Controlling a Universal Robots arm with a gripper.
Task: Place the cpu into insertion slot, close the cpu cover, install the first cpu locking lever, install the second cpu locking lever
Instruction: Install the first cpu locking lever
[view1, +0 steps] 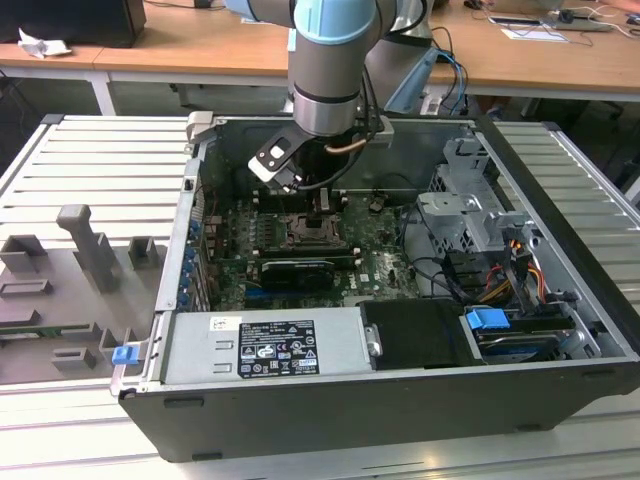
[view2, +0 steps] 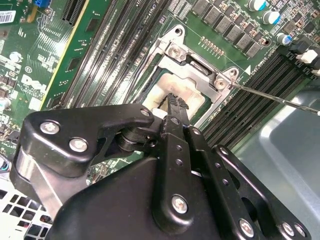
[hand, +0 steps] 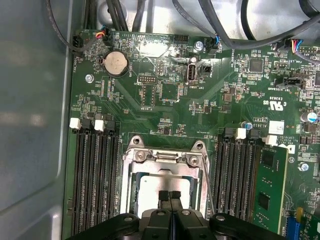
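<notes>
The cpu (hand: 150, 189) lies in the socket on the green motherboard, its silvery top showing through the open middle of the cpu cover (hand: 165, 158). The cover lies flat over the socket. My gripper (hand: 169, 196) is shut, its two black fingertips pressed together with nothing between them, low over the cpu's top. In the second wrist view the fingertip (view2: 175, 102) points down at the cpu (view2: 157, 92) inside the cover (view2: 200, 75). A thin wire locking lever (view2: 275, 98) sticks out from one socket corner. In the exterior view the gripper (view1: 325, 205) hangs over the socket (view1: 318, 237).
Black memory slots (hand: 95, 185) flank the socket on both sides. A long black card (view1: 295, 272) sits in front of the socket in the exterior view. The power supply (view1: 265, 345), drive cage (view1: 470, 215) and cables (view1: 430, 265) crowd the case around the board.
</notes>
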